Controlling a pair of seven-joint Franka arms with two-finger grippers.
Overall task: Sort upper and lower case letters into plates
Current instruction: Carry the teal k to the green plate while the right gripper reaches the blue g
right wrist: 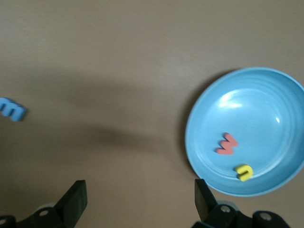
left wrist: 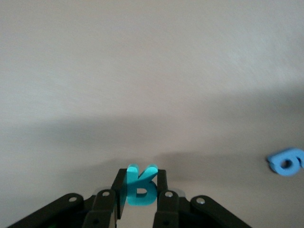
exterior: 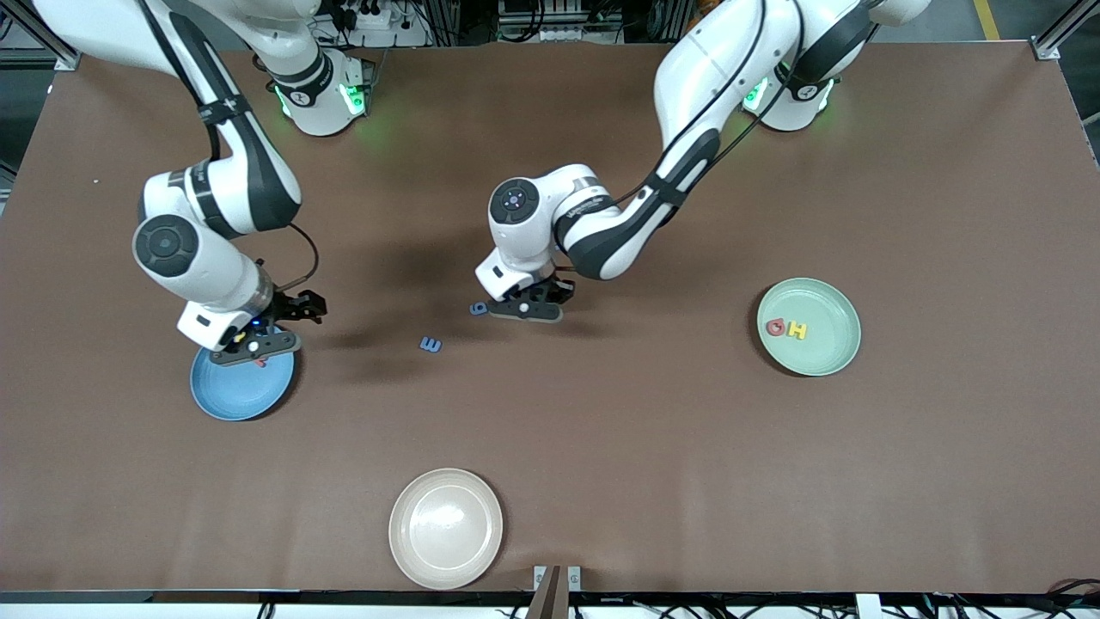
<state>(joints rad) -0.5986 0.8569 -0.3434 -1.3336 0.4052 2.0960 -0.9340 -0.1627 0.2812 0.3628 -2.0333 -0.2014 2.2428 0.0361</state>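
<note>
The left end effector [left wrist: 137, 197] sits low at the middle of the brown surface [exterior: 653, 481], its two fingers [left wrist: 164, 199] pinched tight on a small teal letter [left wrist: 138, 190] standing on edge between them. Just beside it, toward the right arm's end, a blue letter [exterior: 478, 308] lies flat on the surface. Another blue letter [exterior: 430, 345] lies a little nearer the front camera, between the two arms.

The right end effector [right wrist: 137, 199] hangs over the edge of the blue plate [exterior: 232, 400], its fingers [right wrist: 75, 202] spread wide with nothing between them. In that plate lie a red letter [right wrist: 227, 144] and a yellow letter [right wrist: 244, 171], near each other but apart.

The pale green plate [exterior: 825, 354] rests toward the left arm's end of the surface. It holds a red letter [exterior: 775, 327] and a yellow H [exterior: 797, 329], side by side and touching or nearly so.

A cream plate [exterior: 446, 528] lies close to the front camera's edge of the surface, well apart from the other two plates.
</note>
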